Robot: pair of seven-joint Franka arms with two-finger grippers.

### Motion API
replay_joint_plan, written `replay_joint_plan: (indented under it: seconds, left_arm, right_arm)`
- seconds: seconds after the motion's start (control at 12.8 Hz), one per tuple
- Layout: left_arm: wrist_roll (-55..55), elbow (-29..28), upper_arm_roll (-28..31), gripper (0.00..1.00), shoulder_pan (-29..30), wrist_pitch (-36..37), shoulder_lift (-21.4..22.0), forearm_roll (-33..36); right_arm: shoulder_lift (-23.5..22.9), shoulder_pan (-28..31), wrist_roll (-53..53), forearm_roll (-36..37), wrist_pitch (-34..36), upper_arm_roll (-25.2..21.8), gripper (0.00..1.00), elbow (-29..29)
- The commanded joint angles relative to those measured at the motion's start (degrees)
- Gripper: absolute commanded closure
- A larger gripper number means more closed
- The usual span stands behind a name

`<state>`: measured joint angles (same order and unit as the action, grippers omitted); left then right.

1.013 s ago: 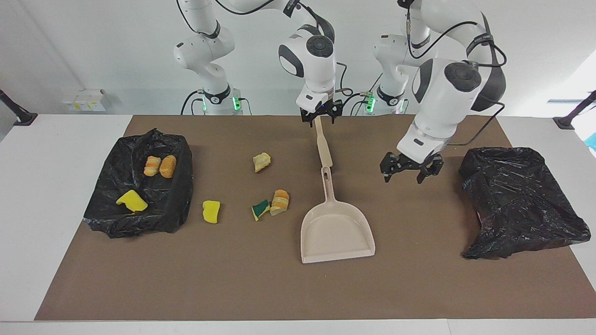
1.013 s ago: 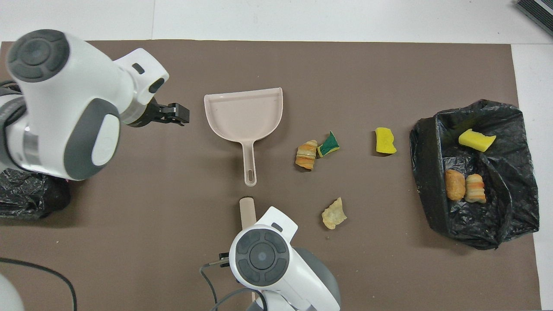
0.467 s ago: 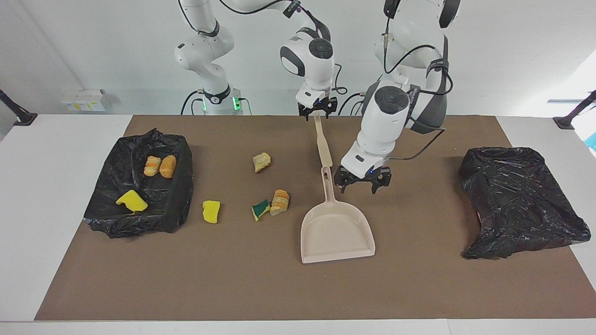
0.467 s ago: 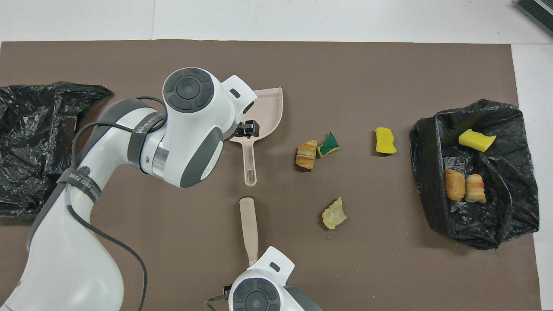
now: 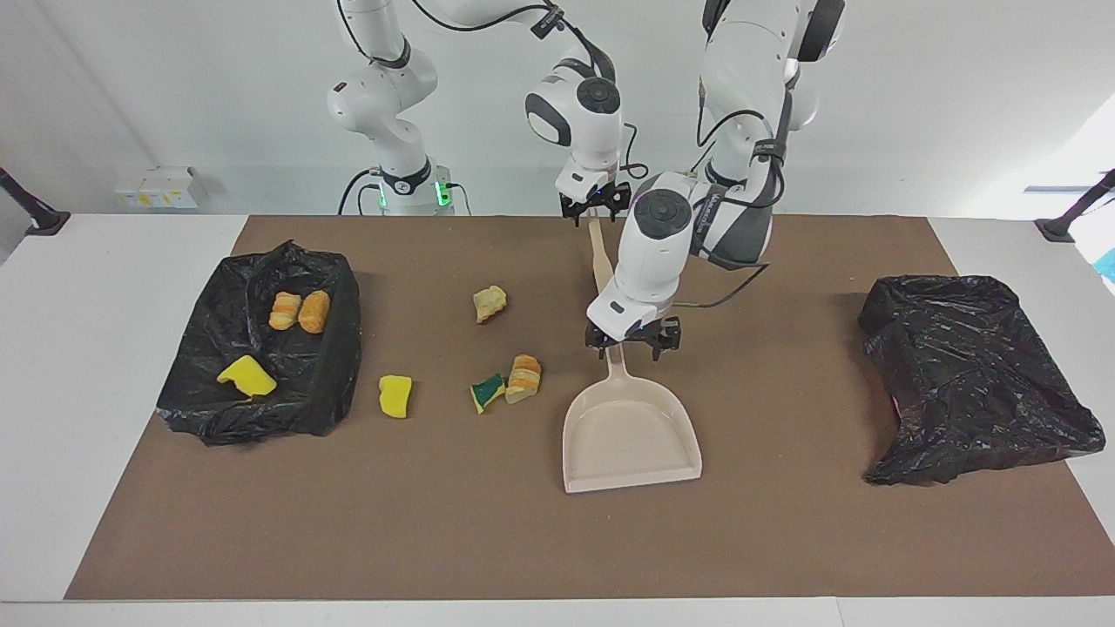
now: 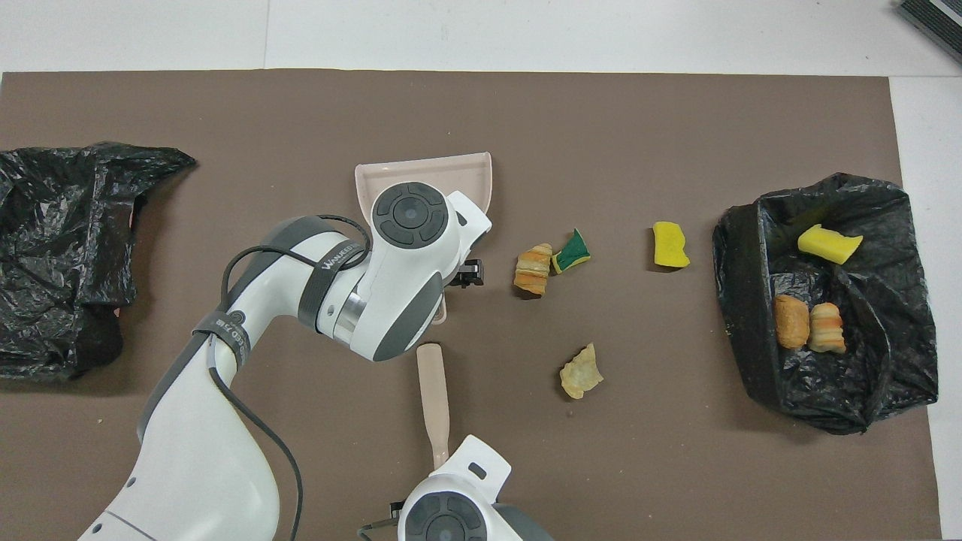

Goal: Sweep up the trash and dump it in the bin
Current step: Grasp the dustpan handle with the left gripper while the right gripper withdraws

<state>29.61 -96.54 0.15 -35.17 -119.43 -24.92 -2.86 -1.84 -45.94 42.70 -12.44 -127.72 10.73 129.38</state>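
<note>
The right gripper (image 5: 595, 205) is closing on the brush's end; the left gripper (image 5: 633, 341), fingers spread, straddles the dustpan (image 5: 629, 431) handle — four scraps of trash (image 5: 523, 378) lie on the mat beside it, three in the bin (image 5: 335, 348)

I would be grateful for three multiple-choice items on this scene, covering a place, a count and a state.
1. What is the left gripper over?
A. the dustpan's handle
B. the green-and-yellow sponge
C. the crumpled black bag

2. How many scraps lie in the black-lined bin?
A. one
B. three
C. five

3. How is the dustpan?
A. flat on the brown mat, empty
B. lifted and tilted
C. full of scraps

Answers:
1 A: its open fingers straddle the handle in the facing view.
2 B: one yellow sponge piece and two bread-like lumps lie inside it.
3 A: its pan is bare and rests on the mat.
</note>
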Motion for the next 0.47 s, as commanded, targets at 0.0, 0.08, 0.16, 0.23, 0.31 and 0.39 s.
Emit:
replay_joint_plan:
  seconds: [0.0,0.08,0.16,0.23,0.31,0.39]
  left_arm:
    - [0.18,-0.14,0.73,0.14,0.46,1.83,1.27,-4.51]
    - [0.18,0.04,0.73,0.19,0.46,2.88,1.28,-4.61]
    - [0.1,0.39,0.81,0.3,0.46,4.46,1.36,-4.52]
    - [0.1,0.48,0.81,0.43,0.46,6.21,1.54,-4.43]
    - [0.18,0.57,0.81,0.54,0.46,6.93,1.71,-4.52]
    - [0.27,0.65,0.81,0.72,0.46,7.46,1.8,-4.61]
  right_arm:
    - [1.13,-0.11,1.51,-1.36,-1.22,0.0,0.96,1.23]
    - [1.22,-0.11,1.43,-1.36,-1.13,0.0,1.0,1.23]
    - [1.22,-0.2,1.43,-1.36,-1.22,0.0,1.0,1.23]
    - [1.14,-0.2,1.43,-1.27,-1.3,0.0,1.0,0.96]
    - [1.13,-0.29,1.43,-1.1,-1.39,0.0,1.0,0.7]
    - [1.74,-0.2,1.43,-1.18,-1.13,-0.09,1.0,0.61]
